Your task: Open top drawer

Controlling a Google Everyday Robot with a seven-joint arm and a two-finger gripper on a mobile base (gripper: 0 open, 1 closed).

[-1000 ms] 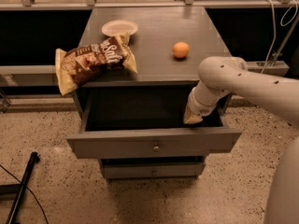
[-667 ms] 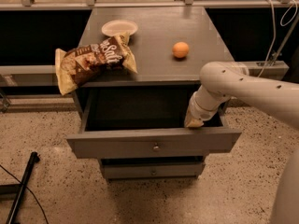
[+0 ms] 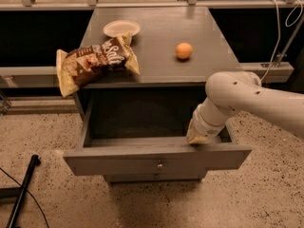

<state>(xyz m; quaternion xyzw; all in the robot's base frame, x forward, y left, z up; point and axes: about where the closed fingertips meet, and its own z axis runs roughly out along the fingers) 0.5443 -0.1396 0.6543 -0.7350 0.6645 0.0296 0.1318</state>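
Observation:
The top drawer [image 3: 118, 159] of the grey cabinet stands pulled far out, its dark inside showing. Its flat grey front carries a small round knob [image 3: 159, 165] at the centre. My white arm comes in from the right and bends down into the drawer. My gripper [image 3: 198, 137] sits at the inner side of the drawer front, right of centre, just behind its top edge. The drawer front hides the fingertips.
On the cabinet top [image 3: 156, 65] lie a brown chip bag [image 3: 92, 61] overhanging the left front corner, a white bowl [image 3: 121, 28] at the back and an orange [image 3: 184, 50]. A lower drawer knob [image 3: 154, 176] peeks below. A black pole [image 3: 21, 194] lies on the speckled floor at left.
The arm has shifted slightly to the right and the drawer has come out a little more.

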